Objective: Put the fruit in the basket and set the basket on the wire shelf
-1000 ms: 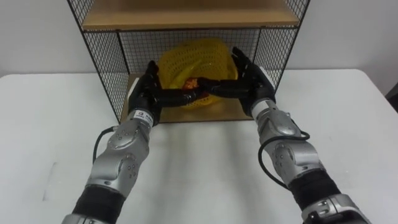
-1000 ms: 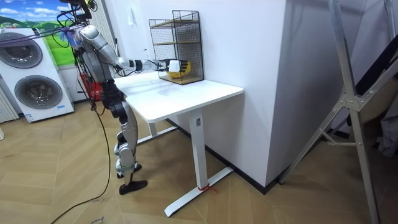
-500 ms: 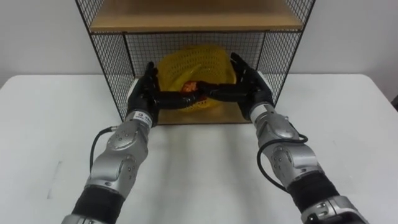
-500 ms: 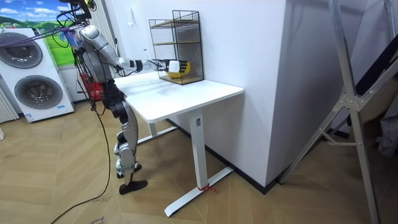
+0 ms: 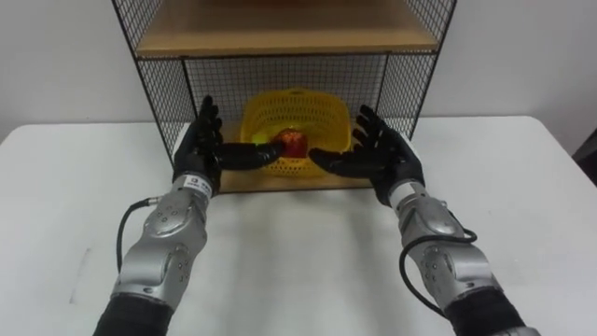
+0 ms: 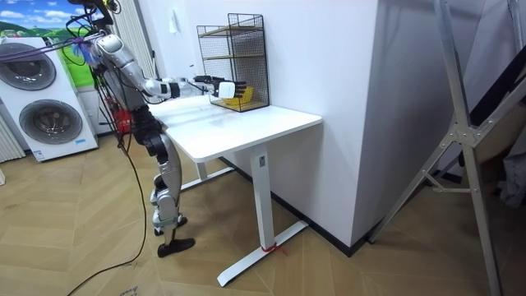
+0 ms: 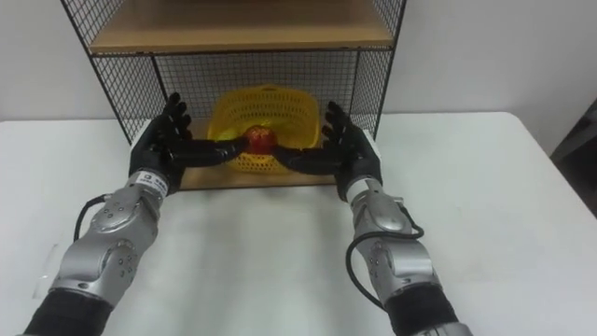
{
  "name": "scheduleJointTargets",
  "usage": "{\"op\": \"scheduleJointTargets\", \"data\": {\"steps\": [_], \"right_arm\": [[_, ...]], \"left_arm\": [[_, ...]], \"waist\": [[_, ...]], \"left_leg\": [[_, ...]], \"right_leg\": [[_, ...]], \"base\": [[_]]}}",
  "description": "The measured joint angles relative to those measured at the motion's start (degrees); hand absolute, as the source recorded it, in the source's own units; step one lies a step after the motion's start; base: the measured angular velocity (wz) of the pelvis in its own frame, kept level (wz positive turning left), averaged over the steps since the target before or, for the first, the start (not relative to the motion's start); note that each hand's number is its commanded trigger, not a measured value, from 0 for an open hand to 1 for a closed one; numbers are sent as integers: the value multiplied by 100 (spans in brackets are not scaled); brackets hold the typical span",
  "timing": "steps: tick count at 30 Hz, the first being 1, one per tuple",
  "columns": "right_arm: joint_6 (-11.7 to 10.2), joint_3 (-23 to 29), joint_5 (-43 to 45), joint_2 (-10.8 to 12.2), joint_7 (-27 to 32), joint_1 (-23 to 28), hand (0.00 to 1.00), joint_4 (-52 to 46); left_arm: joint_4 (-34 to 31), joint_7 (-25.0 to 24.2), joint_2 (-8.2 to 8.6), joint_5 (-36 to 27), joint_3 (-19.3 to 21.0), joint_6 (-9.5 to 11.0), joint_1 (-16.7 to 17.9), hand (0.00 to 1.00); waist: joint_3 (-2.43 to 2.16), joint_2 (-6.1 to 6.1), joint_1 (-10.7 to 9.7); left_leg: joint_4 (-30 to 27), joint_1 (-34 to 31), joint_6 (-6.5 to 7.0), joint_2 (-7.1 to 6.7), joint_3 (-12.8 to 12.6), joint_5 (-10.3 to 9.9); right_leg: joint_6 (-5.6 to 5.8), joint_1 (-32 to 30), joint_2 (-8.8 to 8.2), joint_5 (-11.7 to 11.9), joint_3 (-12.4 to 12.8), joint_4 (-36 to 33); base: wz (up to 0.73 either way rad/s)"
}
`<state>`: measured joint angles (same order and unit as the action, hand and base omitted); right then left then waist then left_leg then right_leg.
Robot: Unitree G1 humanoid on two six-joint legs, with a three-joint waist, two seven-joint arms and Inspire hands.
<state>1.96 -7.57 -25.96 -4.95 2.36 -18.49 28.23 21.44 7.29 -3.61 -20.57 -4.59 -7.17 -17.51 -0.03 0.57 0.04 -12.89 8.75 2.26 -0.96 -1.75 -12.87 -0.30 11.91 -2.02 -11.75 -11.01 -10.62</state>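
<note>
Yellow basket [image 5: 300,110] holding red fruit [image 5: 294,144] sits on the wire shelf [image 5: 164,89].

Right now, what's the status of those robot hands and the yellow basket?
Left robot hand and right robot hand open, at the shelf front. Basket on the lower board of the wire shelf, fruit inside. Nothing in the way.

You have the basket [image 5: 308,117] sitting inside the shelf [image 5: 159,84], on its lower board, with a red fruit [image 5: 293,143] in it. Your left hand [image 5: 198,149] is spread just left of the basket, your right hand [image 5: 381,159] just right of it, both thumbs pointing at its front.
</note>
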Motion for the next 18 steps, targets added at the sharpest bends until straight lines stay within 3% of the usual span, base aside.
{"op": "scheduleJointTargets", "data": {"steps": [18], "right_arm": [[65, 40, 169, -7, 0, 326, 0, -612]], "left_arm": [[-362, -7, 109, -11, -15, 1, 198, 0]], "waist": [[-3, -11, -131]], "left_leg": [[6, 0, -3, 2, -6, 9]], "right_leg": [[-1, -20, 4, 1, 21, -2]], "base": [[0]]}}
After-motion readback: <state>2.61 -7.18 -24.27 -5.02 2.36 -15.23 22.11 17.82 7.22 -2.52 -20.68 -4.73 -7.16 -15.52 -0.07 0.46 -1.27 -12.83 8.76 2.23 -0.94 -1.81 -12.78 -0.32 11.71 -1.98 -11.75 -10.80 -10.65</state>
